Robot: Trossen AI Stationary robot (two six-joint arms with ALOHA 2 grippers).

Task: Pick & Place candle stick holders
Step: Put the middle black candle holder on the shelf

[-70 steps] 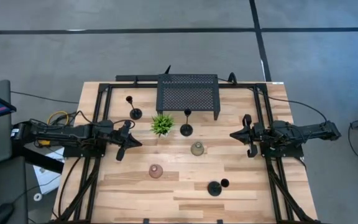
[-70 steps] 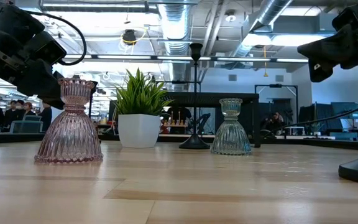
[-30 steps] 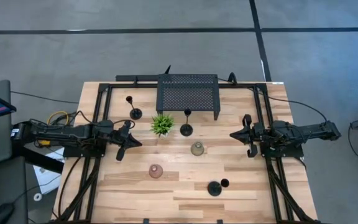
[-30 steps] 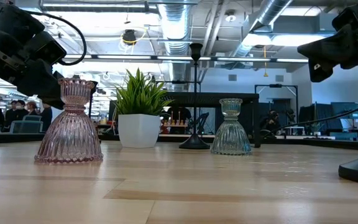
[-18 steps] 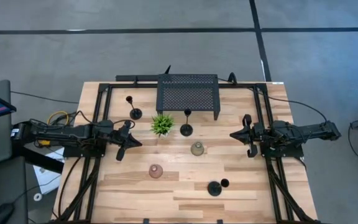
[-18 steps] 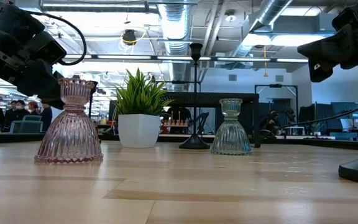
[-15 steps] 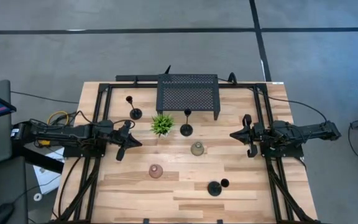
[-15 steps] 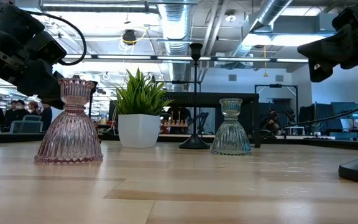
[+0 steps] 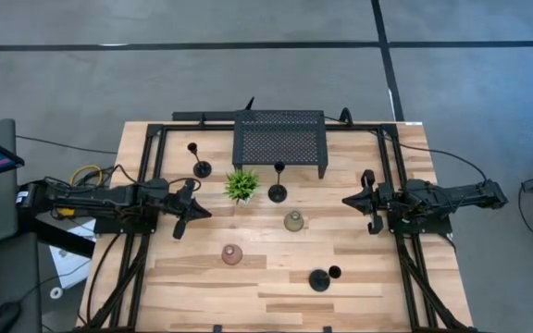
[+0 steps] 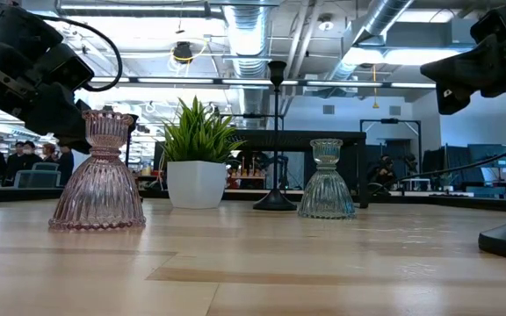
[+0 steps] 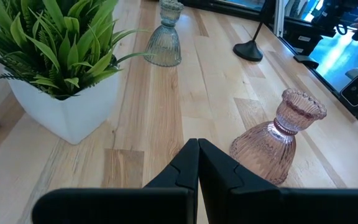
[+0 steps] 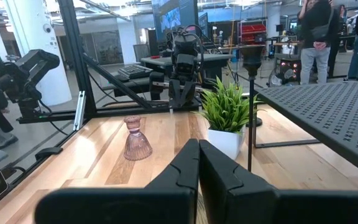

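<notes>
**Pink holder nearest the left arm**

Pink glass holder [image 9: 232,254] stands upright, lower centre of the worktop [image 9: 368,287], below-right of the left end effector [image 9: 179,225], fingers pressed together; right end effector [image 9: 366,202], also pressed together, waits farther off.

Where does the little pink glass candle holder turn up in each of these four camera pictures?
High view: pink glass holder, lower middle of table.
Low view: left foreground.
Left wrist view: lower right.
Right wrist view: left of centre.
Shared landmark: potted plant, in all four.
</notes>
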